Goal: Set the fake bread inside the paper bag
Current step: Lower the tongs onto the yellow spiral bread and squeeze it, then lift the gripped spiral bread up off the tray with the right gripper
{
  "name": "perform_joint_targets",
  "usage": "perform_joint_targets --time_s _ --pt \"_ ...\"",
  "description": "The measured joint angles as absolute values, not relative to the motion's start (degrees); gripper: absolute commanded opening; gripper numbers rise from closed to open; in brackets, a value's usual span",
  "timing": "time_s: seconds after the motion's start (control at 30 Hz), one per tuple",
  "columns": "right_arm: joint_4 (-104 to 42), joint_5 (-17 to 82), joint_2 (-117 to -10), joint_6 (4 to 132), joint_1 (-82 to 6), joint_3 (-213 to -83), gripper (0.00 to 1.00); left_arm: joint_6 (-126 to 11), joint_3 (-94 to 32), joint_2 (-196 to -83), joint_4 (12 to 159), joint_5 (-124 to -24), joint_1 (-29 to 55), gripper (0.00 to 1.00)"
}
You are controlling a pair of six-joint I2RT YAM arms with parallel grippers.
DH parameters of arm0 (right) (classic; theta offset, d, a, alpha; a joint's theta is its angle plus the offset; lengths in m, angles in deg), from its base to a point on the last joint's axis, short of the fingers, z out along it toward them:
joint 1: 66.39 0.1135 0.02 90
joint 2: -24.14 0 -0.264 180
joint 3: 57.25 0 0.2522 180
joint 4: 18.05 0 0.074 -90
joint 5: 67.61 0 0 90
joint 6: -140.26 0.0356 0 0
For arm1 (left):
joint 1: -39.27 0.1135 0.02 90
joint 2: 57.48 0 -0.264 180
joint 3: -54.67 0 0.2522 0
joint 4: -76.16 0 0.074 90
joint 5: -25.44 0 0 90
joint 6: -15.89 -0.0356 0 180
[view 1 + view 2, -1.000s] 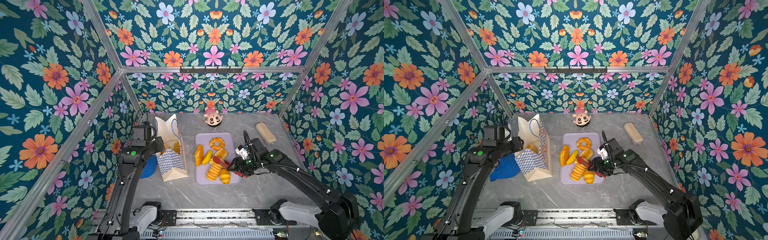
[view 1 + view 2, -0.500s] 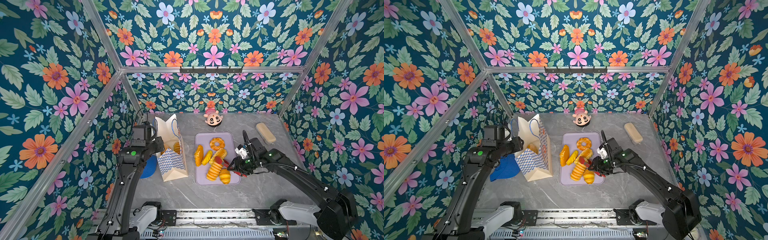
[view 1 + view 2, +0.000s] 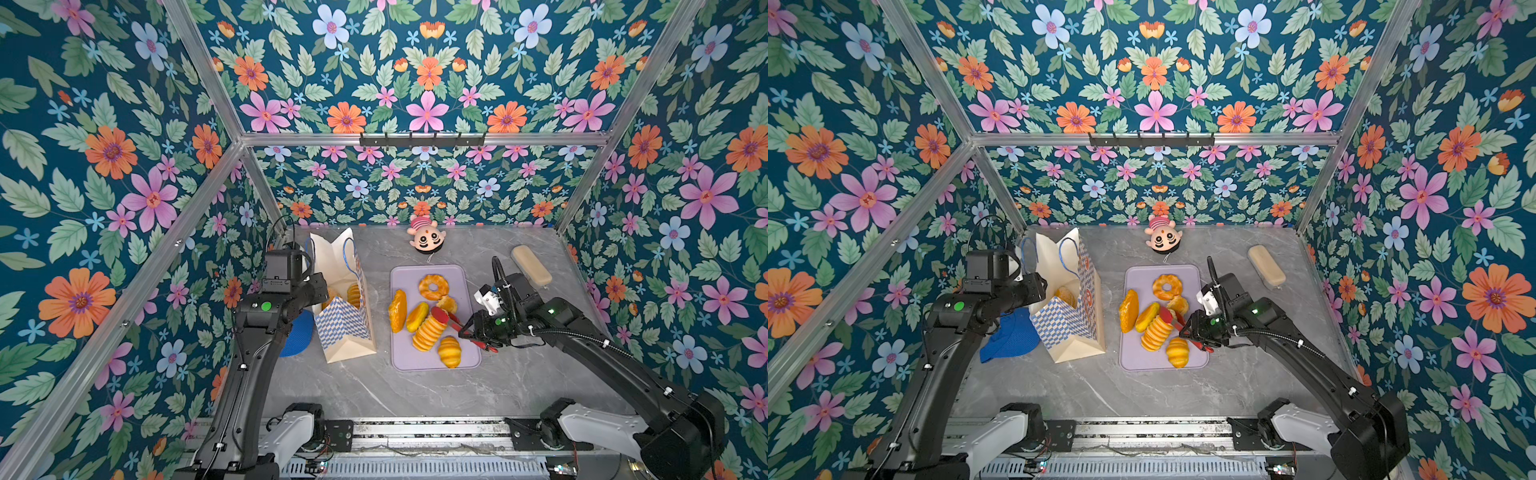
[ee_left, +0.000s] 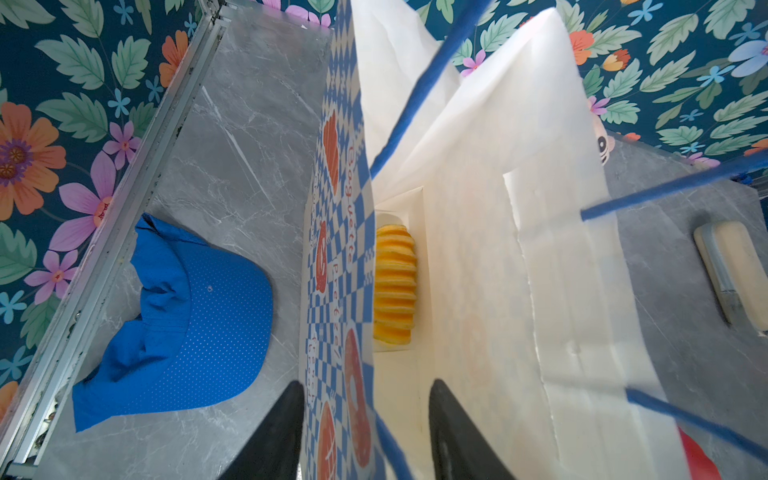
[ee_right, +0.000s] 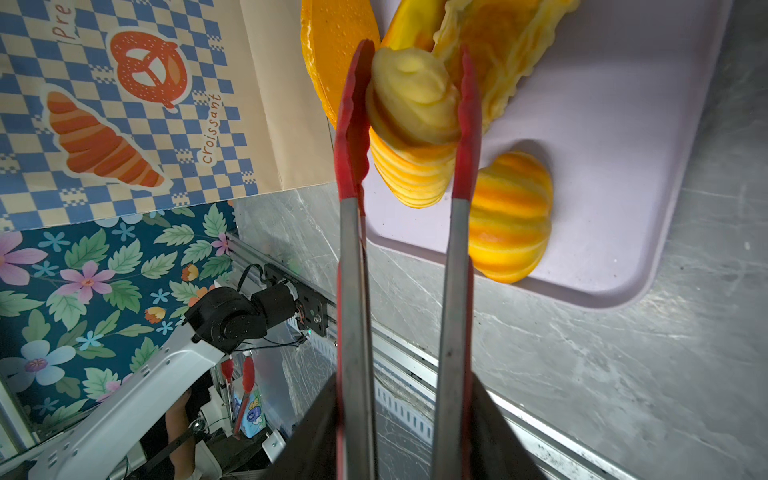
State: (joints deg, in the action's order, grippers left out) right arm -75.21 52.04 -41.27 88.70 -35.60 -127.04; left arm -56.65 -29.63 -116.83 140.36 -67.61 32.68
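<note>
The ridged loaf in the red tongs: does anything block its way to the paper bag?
Two flat ovals lie on the tray between the ridged loaf and the paper bag. The bag's near wall stands tall, so the loaf likely must rise over it.

We are reading orange lettering on the checkered band (image 5: 37,183) of the paper bag (image 5: 270,104). In the right wrist view we are making out "croissant" running beside a croissant drawing (image 5: 99,141), and "pre", cut off at the frame's edge, by a pretzel drawing (image 5: 145,66). In the left wrist view the band is showing "baguette" and "pretzel". A further word there is reading too blurred for us.
</note>
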Motion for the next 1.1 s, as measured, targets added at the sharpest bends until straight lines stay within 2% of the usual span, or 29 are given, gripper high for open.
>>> perform_joint_targets --time_s 0.63,0.77,0.93,1.1 --pt "-79.75 49.40 -40.09 86.56 -36.79 -134.45 0.37 -56.68 -29.80 -116.50 140.69 -67.55 32.68 0.51" --pt "-81.11 49.13 -40.00 85.92 -37.55 -137.05 0.37 -56.68 -29.80 -116.37 140.71 -67.39 32.68 0.57" --pt "-82.11 48.96 -40.11 84.94 -37.86 -140.88 0.37 -56.65 -30.15 -116.33 140.78 -67.35 32.68 0.59" --pt "-82.40 48.94 -41.09 84.55 -37.92 -144.53 0.36 -56.70 -30.57 -116.04 140.91 -66.76 32.68 0.47"
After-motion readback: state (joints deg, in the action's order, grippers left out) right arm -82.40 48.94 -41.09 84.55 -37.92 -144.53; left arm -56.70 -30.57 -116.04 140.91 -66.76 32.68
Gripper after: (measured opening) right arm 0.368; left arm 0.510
